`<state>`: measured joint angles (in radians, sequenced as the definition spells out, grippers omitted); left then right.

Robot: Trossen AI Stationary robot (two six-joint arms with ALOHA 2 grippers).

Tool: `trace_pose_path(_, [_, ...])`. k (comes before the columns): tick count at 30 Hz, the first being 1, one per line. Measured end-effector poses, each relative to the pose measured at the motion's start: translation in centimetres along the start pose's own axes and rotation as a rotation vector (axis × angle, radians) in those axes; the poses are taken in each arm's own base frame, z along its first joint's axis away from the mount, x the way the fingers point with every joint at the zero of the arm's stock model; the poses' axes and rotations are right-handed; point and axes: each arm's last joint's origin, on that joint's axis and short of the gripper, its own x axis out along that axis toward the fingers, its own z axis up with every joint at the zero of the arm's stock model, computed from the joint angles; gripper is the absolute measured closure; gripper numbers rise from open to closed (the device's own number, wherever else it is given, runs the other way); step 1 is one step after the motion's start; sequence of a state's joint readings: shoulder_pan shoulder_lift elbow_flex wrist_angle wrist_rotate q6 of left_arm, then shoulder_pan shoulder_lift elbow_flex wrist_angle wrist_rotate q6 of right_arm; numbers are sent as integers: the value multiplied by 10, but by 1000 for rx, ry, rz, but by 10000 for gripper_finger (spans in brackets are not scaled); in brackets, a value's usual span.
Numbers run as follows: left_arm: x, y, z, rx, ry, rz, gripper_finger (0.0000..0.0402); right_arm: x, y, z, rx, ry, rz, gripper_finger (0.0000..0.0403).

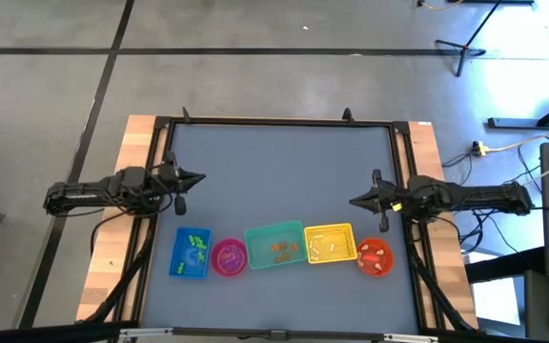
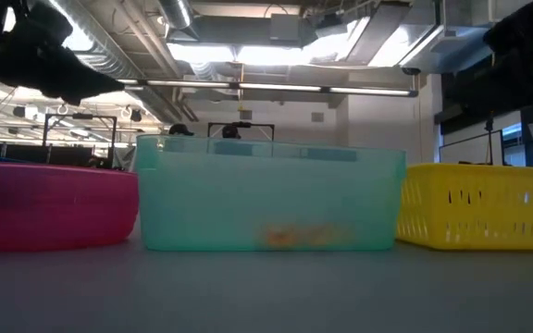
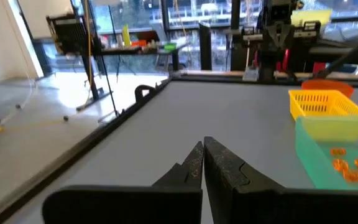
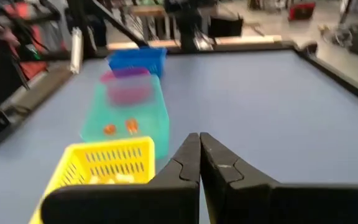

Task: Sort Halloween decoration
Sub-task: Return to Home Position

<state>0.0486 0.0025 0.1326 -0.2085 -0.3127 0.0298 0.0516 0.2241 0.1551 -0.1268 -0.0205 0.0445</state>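
Observation:
The Halloween decoration lies sorted in a row of containers near the table's front edge. Green trinkets [image 1: 195, 251] are in the blue tray [image 1: 190, 254]. Purple ones [image 1: 229, 255] are in the pink bowl [image 1: 228, 257]. Orange ones [image 1: 282, 249] are in the teal bin [image 1: 275, 245]. White ones [image 1: 324, 247] are in the yellow basket [image 1: 330, 244], and the orange bowl [image 1: 375, 257] holds a few more. My left gripper [image 1: 201, 178] hovers shut, pointing level, at the table's left edge. My right gripper [image 1: 353, 201] hovers shut at the right edge. Neither holds anything.
A raised black frame [image 1: 274, 121] borders the grey table top [image 1: 284, 176], which spreads bare between the two grippers and toward the far edge. In the low view the teal bin [image 2: 268, 194] stands between the pink bowl [image 2: 49, 205] and the yellow basket [image 2: 484, 205].

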Motion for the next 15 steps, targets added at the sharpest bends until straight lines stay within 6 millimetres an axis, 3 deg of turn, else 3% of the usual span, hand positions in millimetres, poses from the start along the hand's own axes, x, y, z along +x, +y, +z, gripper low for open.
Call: trace_pose_path(15, [-1, 0, -12, -10, 122, -8, 402, -1, -2, -14, 11, 147, -19, 400])
